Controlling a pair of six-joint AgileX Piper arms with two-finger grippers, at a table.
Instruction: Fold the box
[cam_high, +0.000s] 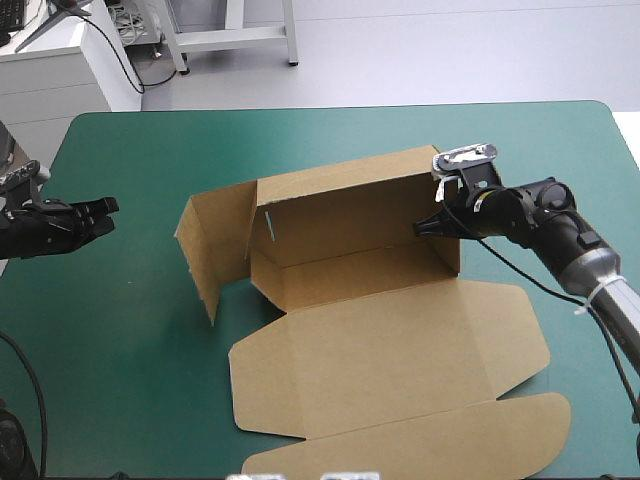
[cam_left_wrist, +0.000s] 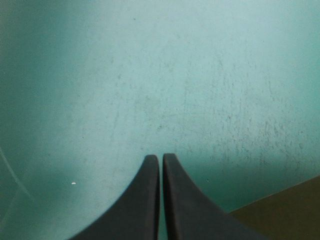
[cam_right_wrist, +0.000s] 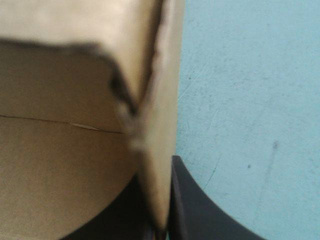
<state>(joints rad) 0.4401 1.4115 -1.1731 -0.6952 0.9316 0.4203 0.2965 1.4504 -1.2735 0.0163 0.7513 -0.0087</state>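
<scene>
While half-upright, the box (cam_high: 380, 330), its right wall in the right hand (cam_high: 438, 222).

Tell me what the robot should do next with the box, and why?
Probably move the left gripper, shut over the teal-green cover, to the box and its left flap, which stands swung outward. The right gripper pinches the raised wall's right end, steadying that side.

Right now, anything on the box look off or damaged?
The box has its left end flap splayed outward, untucked from the rear wall. By the right gripper, the board edge looks ragged, possibly crushed.
</scene>
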